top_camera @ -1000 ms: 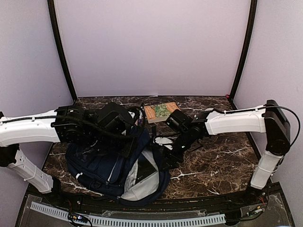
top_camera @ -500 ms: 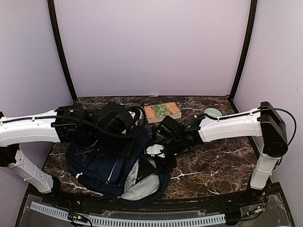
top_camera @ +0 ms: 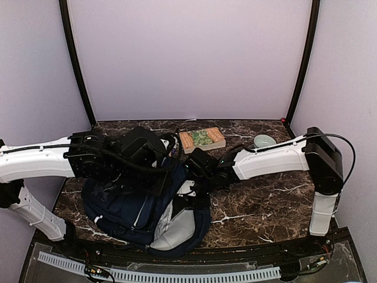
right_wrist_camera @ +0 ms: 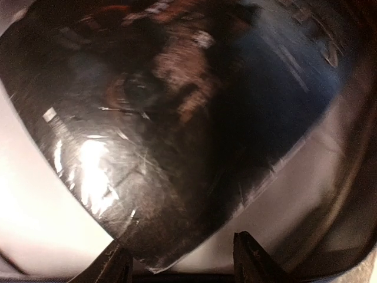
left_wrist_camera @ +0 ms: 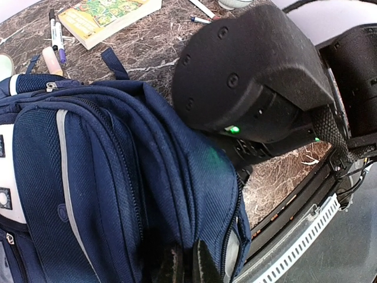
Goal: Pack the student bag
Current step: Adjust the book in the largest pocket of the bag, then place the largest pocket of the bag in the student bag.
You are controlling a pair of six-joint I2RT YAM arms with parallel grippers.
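Bag: the large navy blue fabric student bag (top_camera: 126, 203) is laid on the dark marble table (top_camera: 265, 200), with its mouth held open.
Left gripper (left_wrist_camera: 188, 265): clamped tight on the bag's rim fabric.
Right gripper (right_wrist_camera: 179, 259): lowered inside the bag, jaws parted, nothing seen gripped.
Packed: a dark glossy-covered book (right_wrist_camera: 165, 147) is seen inside the bag.
Left over: a green-and-orange paperback (top_camera: 202, 139), a pale green bowl (top_camera: 264, 140) and pens (left_wrist_camera: 57, 35) are judged unpacked, behind the bag.

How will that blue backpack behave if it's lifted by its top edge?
Probably floppy: the backpack sags in soft folds on the table. Its coarse woven fabric likely grips well rather than slipping. It would probably droop, and seems unlikely to roll.
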